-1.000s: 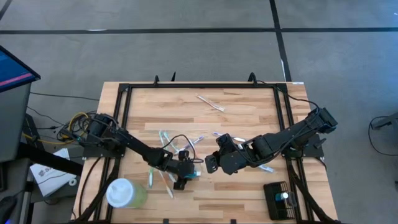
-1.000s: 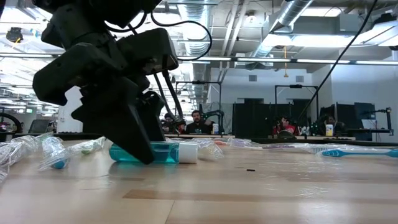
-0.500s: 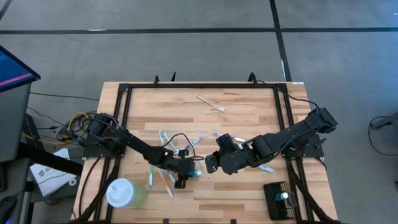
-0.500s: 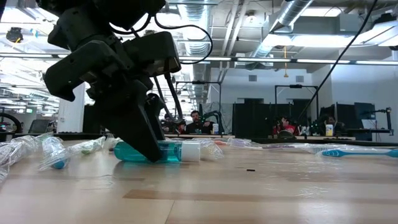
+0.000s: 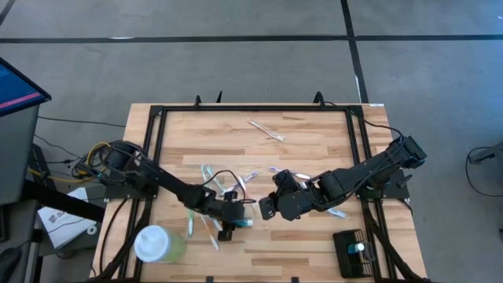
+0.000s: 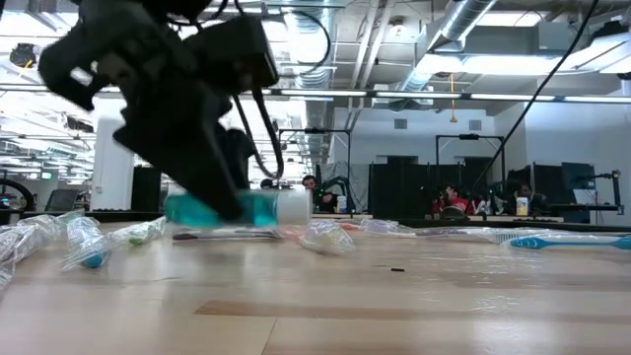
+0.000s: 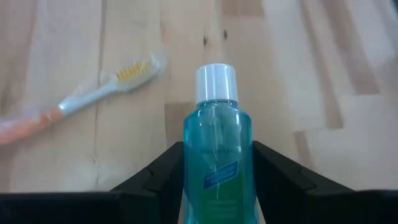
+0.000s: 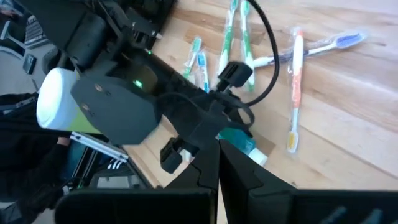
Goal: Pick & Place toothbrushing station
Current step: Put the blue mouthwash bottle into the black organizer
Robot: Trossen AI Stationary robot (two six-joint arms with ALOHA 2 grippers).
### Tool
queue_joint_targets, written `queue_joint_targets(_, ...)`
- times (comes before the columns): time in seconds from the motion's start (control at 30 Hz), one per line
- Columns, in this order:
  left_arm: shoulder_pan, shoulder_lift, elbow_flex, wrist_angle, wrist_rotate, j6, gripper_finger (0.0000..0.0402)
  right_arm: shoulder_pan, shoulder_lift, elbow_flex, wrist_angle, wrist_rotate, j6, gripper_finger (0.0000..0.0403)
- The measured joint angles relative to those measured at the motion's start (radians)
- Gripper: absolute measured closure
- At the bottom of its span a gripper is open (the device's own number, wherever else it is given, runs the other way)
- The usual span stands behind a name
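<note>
High view is showing the toothbrushing station (image 5: pixel 350 251) sitting at the near right corner of the counter (image 5: pixel 314 134), well apart from both arms and untouched. Left hand (image 5: pixel 234 222) is working near the counter's middle, pinching a blue mouthwash bottle (image 6: pixel 237 208) with a white cap between its fingers (image 7: pixel 155 180) — the low view is showing that bottle lying sideways and lifted clear of the wood. Right hand (image 5: pixel 266 207) is hovering just beside it, fingers (image 8: pixel 249 177) pressed together and gripping nothing. Wrapped toothbrushes (image 5: pixel 206 177) are lying scattered beside the left hand, one orange-handled toothbrush (image 7: pixel 93 93) resting on the wood just past the bottle's cap. A pale green cup (image 5: pixel 157 244) with a white lid is standing at the near left corner — apart from the hands.
</note>
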State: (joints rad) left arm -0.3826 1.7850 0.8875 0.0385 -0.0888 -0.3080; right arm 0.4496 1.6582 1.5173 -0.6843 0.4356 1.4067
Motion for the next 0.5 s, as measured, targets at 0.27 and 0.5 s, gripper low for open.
queue_joint_targets(0.27, 0.001, -0.096, 0.001, -0.006, -0.058, -0.012, 0.0249, 0.0, 0.0, 0.0, 0.022, -0.001, 0.03, 0.0397)
queue_joint_targets(0.5, 0.001, -0.185, 0.003, -0.007, -0.088, -0.039, 0.025, 0.005, -0.019, 0.0, 0.073, 0.004, -0.068, 0.0334)
